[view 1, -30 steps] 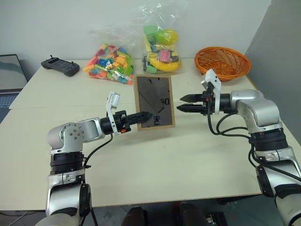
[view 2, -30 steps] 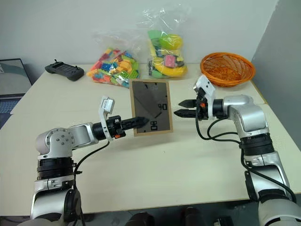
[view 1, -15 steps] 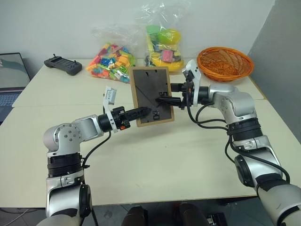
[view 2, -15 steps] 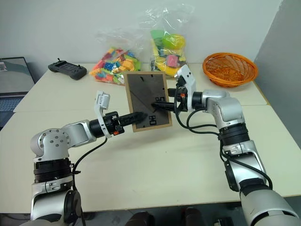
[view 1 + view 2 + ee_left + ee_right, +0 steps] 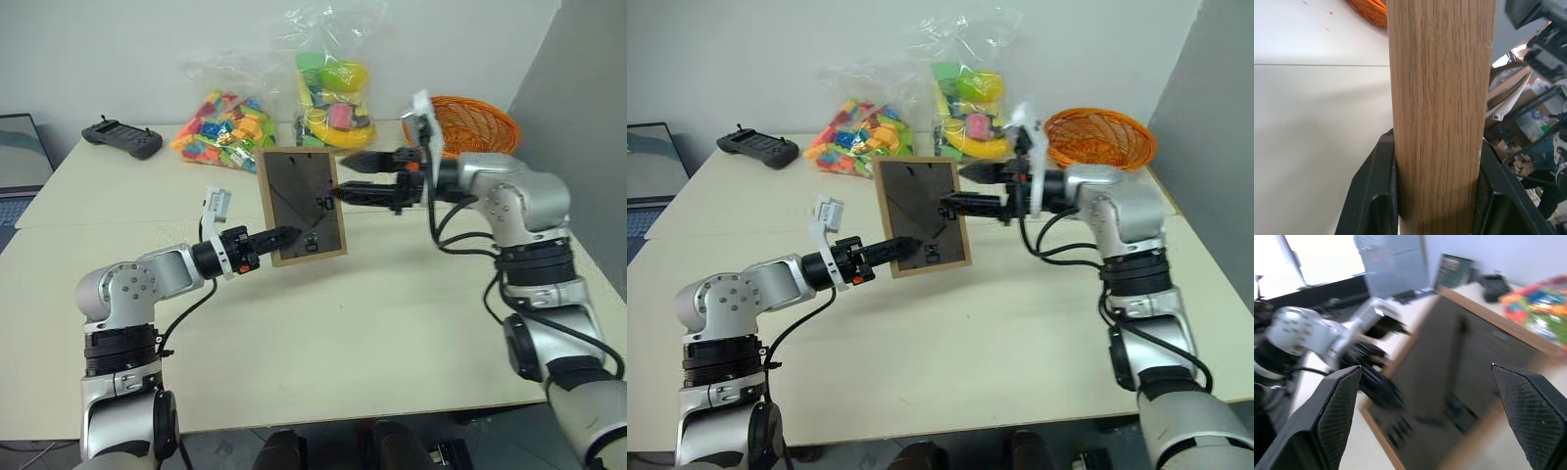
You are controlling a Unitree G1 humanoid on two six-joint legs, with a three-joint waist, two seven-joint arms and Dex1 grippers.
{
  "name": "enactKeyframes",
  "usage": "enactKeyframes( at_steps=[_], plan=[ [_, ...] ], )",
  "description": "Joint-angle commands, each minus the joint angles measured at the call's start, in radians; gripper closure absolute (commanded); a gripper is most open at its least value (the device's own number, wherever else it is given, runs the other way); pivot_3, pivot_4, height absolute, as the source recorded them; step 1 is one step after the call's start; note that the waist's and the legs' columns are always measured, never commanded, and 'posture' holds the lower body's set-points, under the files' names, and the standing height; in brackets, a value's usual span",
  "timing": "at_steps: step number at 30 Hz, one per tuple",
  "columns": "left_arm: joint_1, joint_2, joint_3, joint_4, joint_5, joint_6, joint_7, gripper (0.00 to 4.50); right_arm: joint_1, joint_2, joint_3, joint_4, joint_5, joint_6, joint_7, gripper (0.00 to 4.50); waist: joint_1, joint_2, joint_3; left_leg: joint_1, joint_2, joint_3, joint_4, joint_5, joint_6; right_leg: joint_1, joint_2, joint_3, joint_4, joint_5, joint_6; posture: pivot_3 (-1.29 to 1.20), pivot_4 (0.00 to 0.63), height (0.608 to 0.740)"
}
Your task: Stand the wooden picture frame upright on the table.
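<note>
Left eye view showed the wooden picture frame (image 5: 302,206) held up above the table (image 5: 323,323), its dark back panel facing the camera and its top leaning a little toward the left. The left gripper (image 5: 284,235) was clamped on the frame's lower left corner; in the left wrist view its two black fingers (image 5: 1374,196) pressed against both faces of the light-wood edge (image 5: 1440,112).

The right gripper (image 5: 348,179) reached in level from the right, fingers spread wide, one tip near the frame's upper right edge and the other over the back panel by the stand. Whether either tip touched the frame could not be told. In the right wrist view its fingers (image 5: 1337,406) stood far apart with the frame's back (image 5: 1459,377) between them, blurred.

Behind the frame on the table lay a bag of coloured blocks (image 5: 223,129), a bag of plastic toys (image 5: 335,103), an orange basket (image 5: 480,116) and a black controller (image 5: 122,138).
</note>
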Motion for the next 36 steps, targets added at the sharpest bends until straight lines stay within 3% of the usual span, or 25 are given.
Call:
enactKeyframes(
  at_steps=[1, 6, 16, 23, 27, 36],
  plan=[
    [-0.036, 0.011, 0.004, -0.017, -0.02, -0.03, -0.016, 3.21, -0.017, 0.072, 0.036, 0.038, -0.054, -0.064, -0.096, 0.01, 0.004, 0.0, 0.0, -0.001, 0.0, 0.0, 0.0, 0.0, 0.0, -0.001, 0.0, 0.0, 0.0, 0.0, 0.0, 0.0, 0.15, 0.74],
    [-0.039, 0.014, 0.001, -0.028, -0.033, -0.024, -0.012, 3.21, -0.012, 0.085, 0.067, 0.075, -0.114, -0.143, -0.125, 0.01, 0.014, 0.0, 0.0, -0.002, -0.002, 0.0, 0.001, 0.0, 0.0, -0.002, -0.002, 0.0, 0.0, 0.0, 0.0, 0.0, 0.15, 0.74],
    [-0.023, 0.016, 0.002, -0.038, -0.037, -0.028, -0.011, 3.21, 0.009, 0.064, 0.027, 0.029, -0.062, -0.09, -0.1, 0.01, 0.006, 0.0, 0.0, -0.002, -0.002, 0.0, 0.0, 0.0, 0.0, -0.002, -0.002, 0.0, 0.0, 0.0, 0.0, 0.0, 0.15, 0.74],
    [-0.025, 0.026, -0.002, -0.03, -0.034, -0.026, -0.021, 3.21, 0.037, 0.025, -0.011, -0.149, 0.165, 0.119, 0.039, 0.01, 0.008, 0.0, 0.0, -0.002, -0.002, 0.0, 0.0, 0.0, 0.0, -0.002, -0.002, 0.0, 0.0, 0.0, 0.0, 0.0, 0.15, 0.74],
    [-0.016, 0.039, -0.005, -0.032, -0.038, -0.022, -0.033, 3.21, 0.05, -0.018, -0.026, -0.177, 0.208, 0.172, 0.057, 0.01, 0.008, 0.0, 0.0, -0.002, -0.002, 0.0, 0.0, 0.0, 0.0, -0.002, -0.002, -0.001, 0.0, 0.0, 0.0, 0.0, 0.15, 0.74],
    [-0.009, 0.045, 0.033, -0.022, -0.118, 0.115, -0.013, 3.21, 0.137, -0.196, 0.011, -0.086, -0.019, -0.131, 0.041, 0.01, 0.01, 0.0, 0.0, -0.002, -0.002, 0.001, 0.0, 0.0, 0.001, -0.001, -0.002, 0.0, -0.001, 0.0, 0.0, 0.0, 0.15, 0.74]
  ],
)
